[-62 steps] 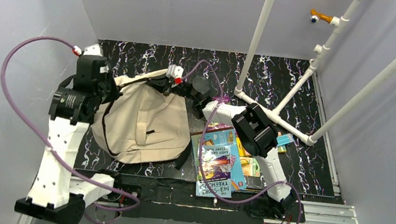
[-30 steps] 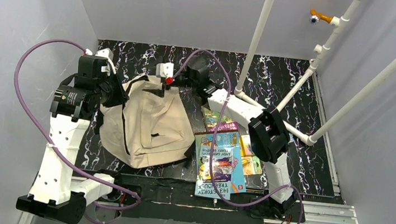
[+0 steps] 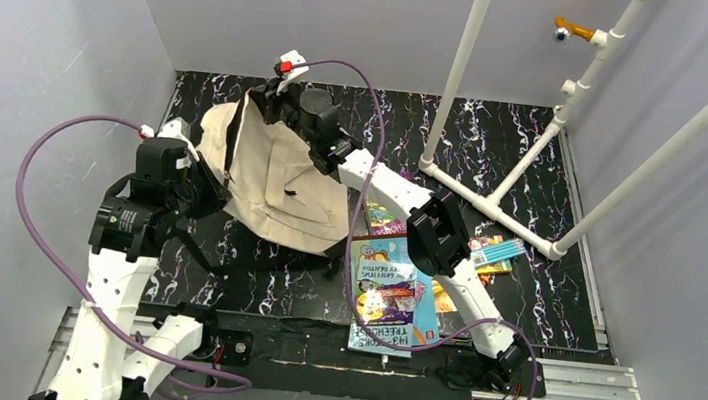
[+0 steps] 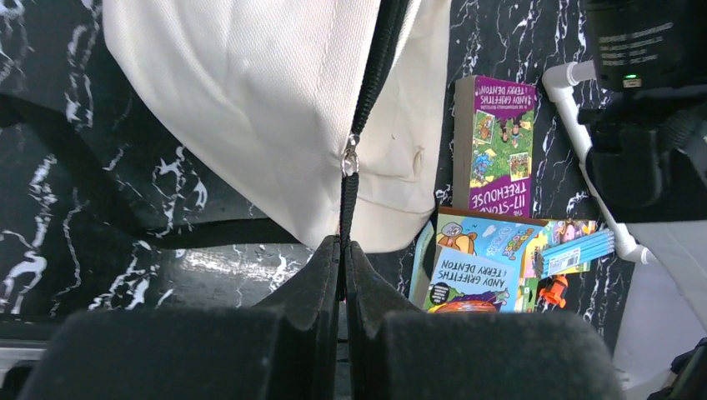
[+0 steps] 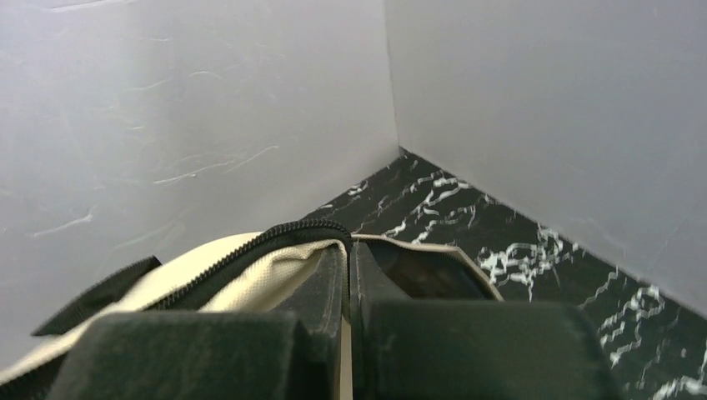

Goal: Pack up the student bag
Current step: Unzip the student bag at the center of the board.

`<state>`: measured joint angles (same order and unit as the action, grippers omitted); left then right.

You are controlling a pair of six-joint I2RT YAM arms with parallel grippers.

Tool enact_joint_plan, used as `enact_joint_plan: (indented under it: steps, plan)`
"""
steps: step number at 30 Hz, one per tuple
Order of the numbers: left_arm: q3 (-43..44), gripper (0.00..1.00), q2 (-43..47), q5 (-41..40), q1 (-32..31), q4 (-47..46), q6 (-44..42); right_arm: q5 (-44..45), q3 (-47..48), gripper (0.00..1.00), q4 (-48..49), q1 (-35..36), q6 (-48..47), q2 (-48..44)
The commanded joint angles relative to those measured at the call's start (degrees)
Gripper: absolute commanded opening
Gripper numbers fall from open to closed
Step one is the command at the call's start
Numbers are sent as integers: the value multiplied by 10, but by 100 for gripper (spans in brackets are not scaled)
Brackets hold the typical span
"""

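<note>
The beige student bag (image 3: 277, 176) hangs stretched between both grippers, its upper part lifted off the black marbled table. My right gripper (image 3: 273, 100) is shut on the bag's zippered rim at the back; the right wrist view shows the jaws (image 5: 348, 250) pinching beige fabric (image 5: 217, 271) beside the dark inner lining. My left gripper (image 3: 207, 186) is shut on the bag's black zipper pull cord, seen in the left wrist view (image 4: 343, 250), with the metal zipper pull (image 4: 349, 158) just beyond it and the beige cloth (image 4: 250, 100) above.
Colourful books (image 3: 391, 285) lie stacked to the right of the bag; they also show in the left wrist view (image 4: 496, 146). A blue pen pack (image 3: 497, 249) lies beside them. A white pipe frame (image 3: 490, 208) stands at the right. Grey walls close in at the back and left.
</note>
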<state>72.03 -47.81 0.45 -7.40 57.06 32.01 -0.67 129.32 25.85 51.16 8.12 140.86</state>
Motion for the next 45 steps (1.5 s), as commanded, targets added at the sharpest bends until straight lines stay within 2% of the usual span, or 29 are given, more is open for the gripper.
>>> enact_joint_plan:
  steps: [1, 6, 8, 10, 13, 15, 18, 19, 21, 23, 24, 26, 29, 31, 32, 33, 36, 39, 42, 45]
  plan:
    - [-67, 0, 35, 67, -2, 31, 50, 223, 75, 1, -51, -19, 59, 21]
    - [-147, 0, 37, 132, -2, -44, 97, 264, 75, 1, -68, -17, 100, 14]
    - [-137, 0, 22, 128, -2, -53, 96, 198, 5, 1, 7, -12, 60, -11]
    - [-106, 0, 7, 102, -2, -40, 75, 109, -52, 5, 51, -6, -36, -35]
    - [-57, 0, -12, 64, -2, -15, 45, 5, -168, 60, 78, 9, -218, -91]
    - [-35, 0, -25, 59, -2, -9, 28, -48, -262, 79, 104, 18, -351, -143]
    - [-25, 0, -34, 56, -1, -4, 11, -147, -393, 94, 170, 18, -497, -211]
    - [-25, 0, -35, 56, -1, -2, 7, -181, -417, 96, 181, 17, -533, -225]
    - [-30, 0, -31, 59, -1, 0, -3, -251, -423, 96, 159, 14, -598, -235]
    - [-36, 0, -25, 61, -1, 4, -10, -297, -381, 96, 111, 13, -616, -225]
    - [-37, 0, -23, 59, -1, 8, -12, -321, -361, 96, 91, 13, -609, -218]
    - [-33, 0, -23, 47, -1, 16, -6, -352, -329, 95, 80, 12, -535, -207]
    - [-21, 0, -32, 57, -1, 19, 17, -311, -351, 98, 164, 12, -344, -215]
    - [-15, 0, -41, 70, -1, 17, 40, -223, -404, 98, 211, 12, -217, -247]
    - [-11, 0, -49, 74, -1, 22, 48, -172, -436, 98, 232, 12, -186, -258]
    - [-7, 0, -58, 77, -1, 31, 64, -93, -468, 98, 242, 12, -125, -279]
    - [-3, 0, -77, 81, -1, 61, 112, 42, -521, 99, 194, 10, 22, -316]
    - [-31, 0, -73, 98, -1, 55, 170, 46, -567, 98, 166, 10, 99, -349]
    - [-88, 0, -53, 118, -1, 23, 215, 32, -586, 98, 98, 10, 127, -375]
    - [-127, 0, -37, 125, -1, 13, 246, -39, -619, 94, 59, 12, 154, -391]
